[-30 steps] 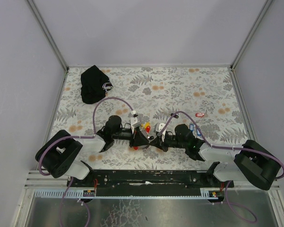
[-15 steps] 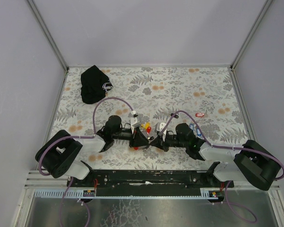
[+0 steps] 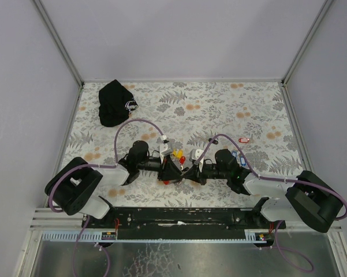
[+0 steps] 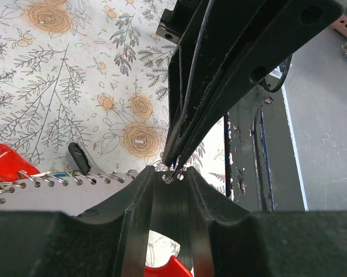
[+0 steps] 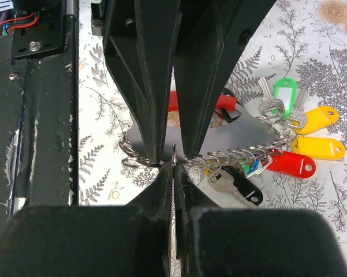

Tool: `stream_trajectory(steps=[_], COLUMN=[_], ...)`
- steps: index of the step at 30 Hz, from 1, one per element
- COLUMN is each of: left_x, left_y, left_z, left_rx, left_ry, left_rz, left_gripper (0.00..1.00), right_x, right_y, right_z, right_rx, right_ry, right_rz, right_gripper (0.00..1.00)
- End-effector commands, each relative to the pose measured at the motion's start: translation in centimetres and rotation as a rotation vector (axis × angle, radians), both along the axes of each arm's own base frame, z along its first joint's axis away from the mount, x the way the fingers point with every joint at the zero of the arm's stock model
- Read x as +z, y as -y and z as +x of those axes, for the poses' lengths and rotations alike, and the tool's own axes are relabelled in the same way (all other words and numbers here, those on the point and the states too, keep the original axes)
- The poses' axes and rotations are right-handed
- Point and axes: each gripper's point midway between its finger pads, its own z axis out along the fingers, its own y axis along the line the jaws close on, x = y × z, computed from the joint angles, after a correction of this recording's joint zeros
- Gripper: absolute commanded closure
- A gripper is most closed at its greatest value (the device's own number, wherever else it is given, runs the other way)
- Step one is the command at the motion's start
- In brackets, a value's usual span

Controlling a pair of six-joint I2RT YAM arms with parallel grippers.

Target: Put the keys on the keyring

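Keyring [image 5: 134,160]: a thin wire ring lay low over the cloth between the two sets of fingertips. In the top view it was near the table's middle, toward the 6 o'clock edge.
Chain [image 5: 234,157]: small linked rings ran from the keyring toward 3 o'clock in the right wrist view.
Keys [image 5: 291,163]: these were bunched at the chain's far end, fanned from 1 to 4 o'clock of the keyring. Their tags were green, yellow, red and black, with a bit of blue.
Red plastic piece [image 5: 226,103]: lay at 1 o'clock of the keyring, partly hidden by a finger and resting on a grey flat piece [image 5: 251,130].
Right gripper [image 5: 174,168]: fingertips were pressed together, pinching the keyring's wire.
Left gripper [image 4: 168,182]: jaws stood apart and clamped nothing. The right gripper's tips sat in the gap between them.
Lone red tag [image 3: 245,139]: lay well apart, at 2 o'clock of the grippers.
Black cap [image 3: 116,103]: lay at 10 o'clock, near the far left corner.
Floral tablecloth [image 3: 219,104]: covered the table under everything.
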Motion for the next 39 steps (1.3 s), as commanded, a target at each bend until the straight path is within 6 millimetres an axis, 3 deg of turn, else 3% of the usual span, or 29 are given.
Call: stream_trajectory(steps=[1, 13, 19, 25, 32, 36, 39], left_x=[0.7, 0.5, 0.4, 0.0, -0.1, -0.1, -0.1], left_y=[0.3, 0.2, 0.0, -0.4, -0.8, -0.9, -1.0], left_z=[0.3, 0.9, 1.9, 3.3, 4.2, 4.6, 4.8], left_rx=[-0.019, 0.02, 0.095, 0.205, 0.276, 0.301, 0.315], left_ry=[0.024, 0.041, 0.069, 0.111, 0.127, 0.135, 0.136], left_rz=[-0.03, -0.018, 0.006, 0.054, 0.07, 0.077, 0.082], left_gripper=[0.74, 1.0, 1.0, 1.0, 1.0, 1.0, 1.0], right_x=[2.9, 2.7, 3.6, 5.2, 6.5, 7.2, 7.8], right_y=[-1.2, -1.1, -0.6, 1.2, 6.5, 9.0, 10.5], right_z=[0.6, 0.7, 1.4, 3.8, 8.8, 10.1, 10.4], right_rx=[0.035, 0.026, -0.032, -0.239, -0.744, -0.912, -0.971], right_ry=[0.036, 0.025, 0.036, 0.029, -0.053, -0.039, 0.004], right_rz=[0.08, 0.073, 0.065, 0.033, -0.026, -0.035, -0.071], right_gripper=[1.0, 0.99, 0.62, 0.25, 0.1, 0.08, 0.01])
